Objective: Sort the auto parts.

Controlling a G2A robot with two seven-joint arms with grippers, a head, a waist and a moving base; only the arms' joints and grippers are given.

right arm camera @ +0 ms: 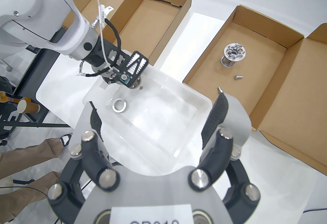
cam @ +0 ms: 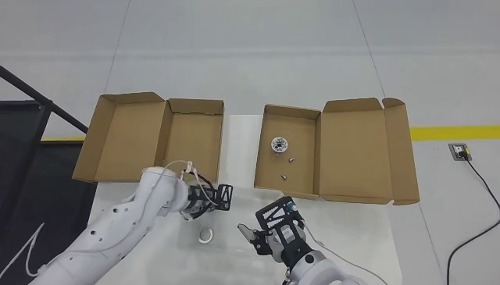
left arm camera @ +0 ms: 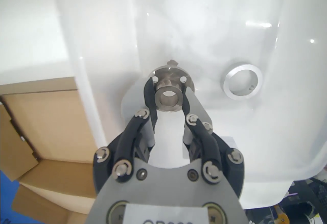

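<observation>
1. Two open cardboard boxes stand on the white table [cam: 241,140]. The left box [cam: 194,138] is at the middle left of the top view and the right box [cam: 301,133] is just right of centre. Each has its lid flap folded open outward.
2. On the right box's floor stands a round metal part [cam: 279,144]. Two small bolts [cam: 291,158] lie apart from it, toward the lower edge of the frame.
3. A clear plastic tray [right arm camera: 184,85] sits on the table below the gap between the boxes, near the bottom of the top view.
4. The left gripper [left arm camera: 168,92] reaches down into the tray at the lower centre-left of the top view. Its jaws are closed on the neck of a flanged hub [left arm camera: 167,101], with one dark finger pressed against each side. The hub's bore faces the wrist camera and its flange points toward the tray floor. Whether the flange touches the floor cannot be told.
5. An aluminium ring [left arm camera: 226,82] lies flat on the tray floor near the hub and apart from it. In the top view it is just below the left gripper.
6. The right gripper [right arm camera: 157,105] hangs above the tray's near side, at the bottom centre of the top view. Its fingers are spread wide with nothing between them.
</observation>
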